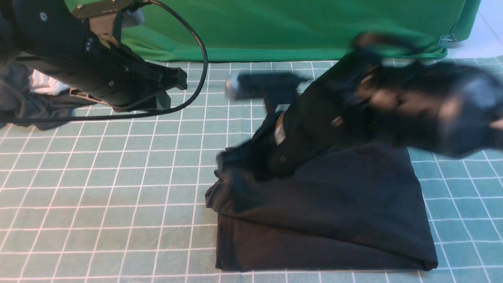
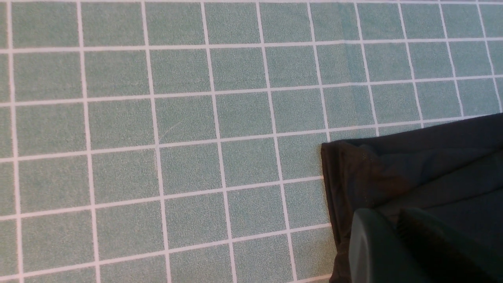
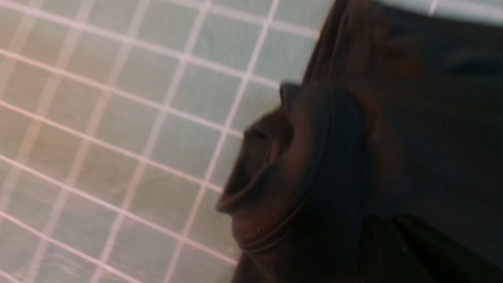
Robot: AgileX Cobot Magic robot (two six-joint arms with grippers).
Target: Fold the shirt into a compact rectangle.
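Observation:
The black shirt (image 1: 334,212) lies folded into a rough rectangle on the green grid mat (image 1: 98,204), right of centre. Its back-left corner (image 1: 228,165) is bunched and blurred. My right gripper (image 1: 239,163) is above that corner, its arm smeared by motion. In the right wrist view the right gripper (image 3: 387,218) has both fingers together over a rolled fold of the shirt (image 3: 298,165); I cannot make out cloth between them. My left gripper (image 1: 175,88) hangs above the mat at the back left, away from the shirt. The left gripper (image 2: 389,212) is shut, with the shirt's edge (image 2: 353,169) beyond it.
A dark grey garment (image 1: 23,102) with a white cloth (image 1: 43,84) lies at the far left edge. A green backdrop (image 1: 275,23) closes off the back of the mat. A black cable (image 1: 202,67) loops off the left arm.

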